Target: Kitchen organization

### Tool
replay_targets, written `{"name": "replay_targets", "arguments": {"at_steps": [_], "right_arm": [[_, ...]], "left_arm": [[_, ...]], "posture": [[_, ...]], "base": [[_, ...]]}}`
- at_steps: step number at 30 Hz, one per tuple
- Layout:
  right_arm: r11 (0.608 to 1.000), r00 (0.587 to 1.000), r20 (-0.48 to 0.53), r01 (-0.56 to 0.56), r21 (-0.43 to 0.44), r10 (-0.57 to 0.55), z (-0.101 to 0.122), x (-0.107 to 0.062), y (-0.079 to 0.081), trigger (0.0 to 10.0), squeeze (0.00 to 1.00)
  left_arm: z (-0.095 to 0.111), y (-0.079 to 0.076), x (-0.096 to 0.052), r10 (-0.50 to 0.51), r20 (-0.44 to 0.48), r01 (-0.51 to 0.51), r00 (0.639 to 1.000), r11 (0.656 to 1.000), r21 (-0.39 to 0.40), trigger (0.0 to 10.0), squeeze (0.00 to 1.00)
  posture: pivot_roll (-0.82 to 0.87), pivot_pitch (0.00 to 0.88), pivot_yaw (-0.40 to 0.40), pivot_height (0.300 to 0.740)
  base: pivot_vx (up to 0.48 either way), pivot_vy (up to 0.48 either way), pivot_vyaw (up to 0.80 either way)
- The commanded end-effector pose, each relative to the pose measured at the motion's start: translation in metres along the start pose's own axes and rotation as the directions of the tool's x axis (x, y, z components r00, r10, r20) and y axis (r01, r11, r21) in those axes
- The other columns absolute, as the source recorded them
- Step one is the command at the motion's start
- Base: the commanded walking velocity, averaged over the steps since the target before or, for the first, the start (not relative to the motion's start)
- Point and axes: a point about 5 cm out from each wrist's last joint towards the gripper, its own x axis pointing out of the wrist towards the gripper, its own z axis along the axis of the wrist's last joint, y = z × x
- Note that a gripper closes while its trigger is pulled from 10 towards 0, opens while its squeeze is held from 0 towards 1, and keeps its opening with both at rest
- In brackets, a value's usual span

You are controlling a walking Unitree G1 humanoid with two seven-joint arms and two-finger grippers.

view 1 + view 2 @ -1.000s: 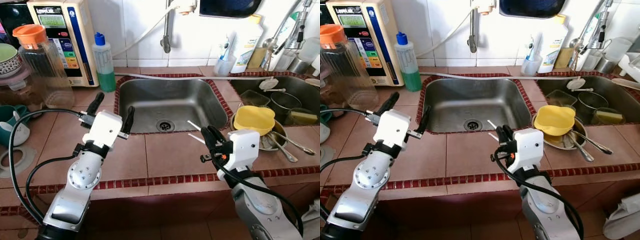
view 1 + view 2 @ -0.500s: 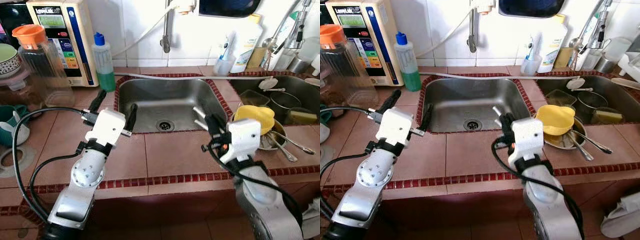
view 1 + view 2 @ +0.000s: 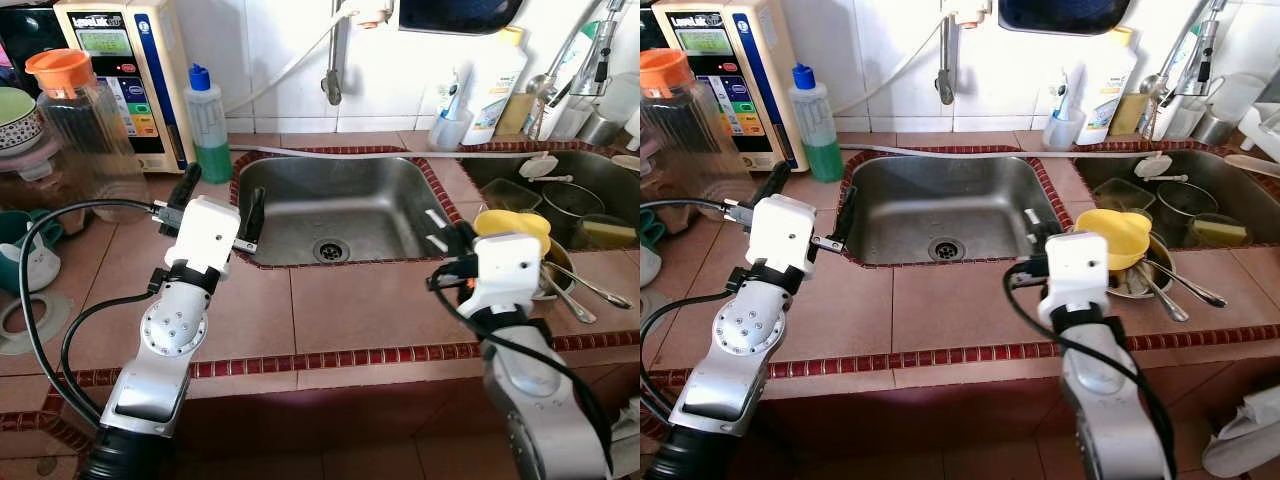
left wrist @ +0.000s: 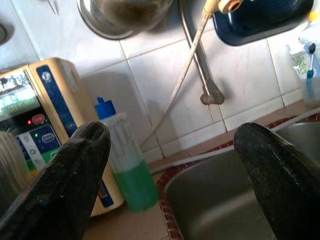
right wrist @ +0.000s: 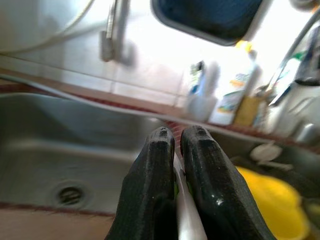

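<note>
— Head views first; what stands where?
— Tiled bench (image 3: 340, 310) with a steel sink (image 3: 335, 205) sunk in its middle; the left hand (image 3: 218, 200) hovers at the sink's left rim, its fingers spread wide apart and holding nothing; the right hand (image 3: 447, 232) sits over the sink's right rim, fingers pressed together on two thin white prongs (image 3: 436, 218) that jut toward the basin.

— And beyond the right hand?
— A yellow bowl (image 3: 512, 224), upturned, just beside it on a metal dish with spoons (image 3: 585, 290); a second basin (image 3: 575, 190) behind holds pots; at the far left stand a green soap bottle (image 3: 208, 125), a water machine (image 3: 125, 70) and an orange-capped jar (image 3: 85, 130).

— Left wrist view?
— Two black fingers (image 4: 65, 185) far apart with nothing between them; past them the green soap bottle, the water machine, a tap pipe (image 4: 200, 70) on white tiles and a corner of the sink.

— Right wrist view?
— Blurred; the fingers (image 5: 150, 195) lie nearly touching, a white prong pinched between them; the sink lies below and the yellow bowl off to one side.
</note>
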Motion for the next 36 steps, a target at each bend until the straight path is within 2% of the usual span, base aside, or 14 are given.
{"name": "replay_targets", "arguments": {"at_steps": [1, 12, 13, 14, 15, 16, 29, 30, 31, 32, 34, 36], "right_arm": [[0.998, 0.999, 0.025, 0.042, -0.041, -0.041, 0.003, 0.005, -0.009, 10.0, 0.00], [0.996, 0.998, 0.002, 0.070, -0.060, -0.070, -0.004, 0.011, -0.014, 10.0, 0.00], [0.995, 0.997, 0.003, 0.076, -0.066, -0.076, -0.005, 0.012, -0.015, 9.6, 0.00], [0.994, 0.997, 0.004, 0.079, -0.069, -0.079, -0.006, 0.013, -0.016, 9.6, 0.00], [0.994, 0.996, 0.005, 0.087, -0.071, -0.087, -0.006, 0.015, -0.017, 7.5, 0.00], [0.993, 0.996, 0.007, 0.090, -0.071, -0.089, -0.006, 0.015, -0.018, 0.0, 0.00], [0.992, 0.994, 0.012, 0.105, -0.065, -0.105, -0.009, 0.017, -0.021, 0.0, 0.00], [0.991, 0.994, 0.009, 0.108, -0.078, -0.108, -0.009, 0.017, -0.022, 0.4, 0.00], [0.986, 0.992, 0.007, 0.123, -0.112, -0.123, -0.010, 0.017, -0.025, 8.7, 0.00], [0.981, 0.990, 0.000, 0.142, -0.130, -0.144, -0.012, 0.017, -0.028, 10.0, 0.00], [0.969, 0.981, -0.012, 0.189, -0.159, -0.193, -0.015, 0.017, -0.036, 10.0, 0.00], [0.969, 0.980, -0.017, 0.192, -0.154, -0.197, -0.016, 0.017, -0.038, 10.0, 0.00]], "left_arm": [[0.003, 0.002, 0.005, 0.021, 0.014, -0.021, 1.000, 1.000, 0.013, 10.0, 0.00], [0.002, 0.003, 0.005, 0.023, 0.011, -0.023, 1.000, 1.000, 0.013, 10.0, 0.00], [0.002, 0.003, 0.005, 0.024, 0.011, -0.025, 1.000, 1.000, 0.013, 10.0, 0.00], [0.002, 0.002, 0.006, 0.025, 0.011, -0.025, 1.000, 1.000, 0.014, 10.0, 0.00], [0.003, 0.002, 0.006, 0.025, 0.012, -0.026, 1.000, 1.000, 0.014, 10.0, 0.00], [0.003, 0.002, 0.006, 0.025, 0.012, -0.026, 1.000, 1.000, 0.014, 10.0, 0.00], [0.002, 0.002, 0.005, 0.024, 0.011, -0.024, 1.000, 1.000, 0.019, 10.0, 0.00], [0.002, 0.002, 0.005, 0.024, 0.011, -0.024, 1.000, 1.000, 0.020, 10.0, 0.00], [0.002, 0.002, 0.005, 0.023, 0.011, -0.023, 1.000, 1.000, 0.019, 10.0, 0.00], [0.002, 0.002, 0.005, 0.022, 0.011, -0.023, 1.000, 1.000, 0.019, 10.0, 0.00], [0.002, 0.002, 0.004, 0.022, 0.010, -0.022, 1.000, 1.000, 0.020, 10.0, 0.00], [0.002, 0.002, 0.004, 0.022, 0.010, -0.022, 1.000, 1.000, 0.019, 10.0, 0.00]], "posture": [[0.11, 0.000, 0.007, 0.740], [0.12, 0.000, 0.004, 0.740], [0.12, 0.000, 0.005, 0.740], [0.12, 0.000, 0.005, 0.740], [0.12, 0.000, 0.006, 0.740], [0.12, 0.000, 0.006, 0.740], [0.12, 0.000, 0.008, 0.740], [0.12, 0.000, 0.008, 0.740], [0.12, 0.000, 0.008, 0.740], [0.12, 0.000, 0.008, 0.740], [0.12, 0.000, 0.008, 0.740], [0.12, 0.000, 0.008, 0.740]], "base": [[0.000, 0.000, 0.00], [0.000, 0.000, 0.00], [0.000, 0.000, 0.00], [0.000, 0.000, 0.00], [0.000, 0.000, 0.00], [0.000, 0.000, 0.00], [0.000, 0.000, 0.00], [0.000, 0.000, 0.00], [0.000, 0.000, 0.00], [0.000, 0.000, 0.00], [0.000, 0.000, 0.00], [0.000, 0.000, 0.00]]}}
